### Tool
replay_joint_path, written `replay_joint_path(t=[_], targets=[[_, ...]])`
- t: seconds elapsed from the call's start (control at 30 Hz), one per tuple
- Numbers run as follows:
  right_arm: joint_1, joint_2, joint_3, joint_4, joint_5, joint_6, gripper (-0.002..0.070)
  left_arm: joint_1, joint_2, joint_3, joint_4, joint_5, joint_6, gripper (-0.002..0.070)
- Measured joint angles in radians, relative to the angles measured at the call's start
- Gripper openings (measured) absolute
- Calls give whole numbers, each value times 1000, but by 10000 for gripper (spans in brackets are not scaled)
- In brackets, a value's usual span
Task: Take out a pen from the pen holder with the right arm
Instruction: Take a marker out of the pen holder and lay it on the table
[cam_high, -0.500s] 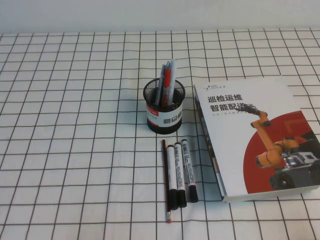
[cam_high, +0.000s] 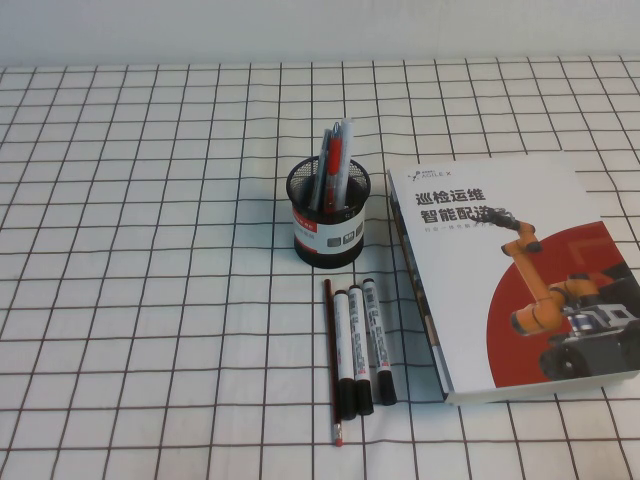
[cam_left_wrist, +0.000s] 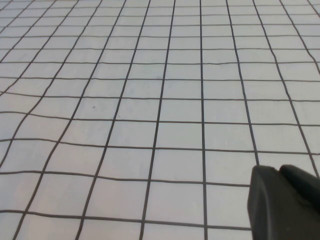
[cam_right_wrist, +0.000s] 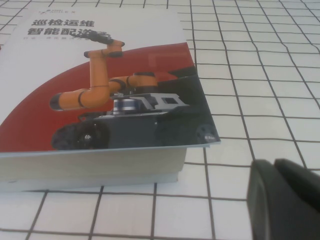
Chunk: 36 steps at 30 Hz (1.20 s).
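- The right gripper (cam_right_wrist: 286, 200) shows only in its own wrist view. It is pressed together over the checked tablecloth (cam_high: 150, 300), near the book's near right corner and apart from it.
- The left gripper (cam_left_wrist: 286, 202) shows only in its own wrist view, over bare checked cloth. I cannot tell whether it is spread or closed.
- Nearest on the table in the high view, a pencil (cam_high: 331, 360) lies flat beside three markers (cam_high: 359, 350). All four are side by side and point away from the robot.
- Just to their right lies a thick book (cam_high: 510, 270), flat, its cover showing an orange robot arm on red and white.
- Beyond the markers, just left of the book's far left corner, stands the pen holder (cam_high: 328, 215), a black mesh cup with a white band, upright.
- In the holder several pens lean toward its far right side: one with a red part (cam_high: 336, 158) and grey ones beside it. Their exact number is hard to tell.
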Motion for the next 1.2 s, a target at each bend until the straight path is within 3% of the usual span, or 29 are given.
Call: replay_joint_path(t=[0.4, 0.8, 1.2], targets=[[0, 0, 0, 72, 0, 0, -16, 0, 0, 0, 0, 0, 0, -3], [0, 0, 2, 669, -210, 0, -16, 0, 0, 0, 0, 0, 0, -3], [0, 0, 2, 750, -226, 0, -16, 0, 0, 0, 0, 0, 0, -3]])
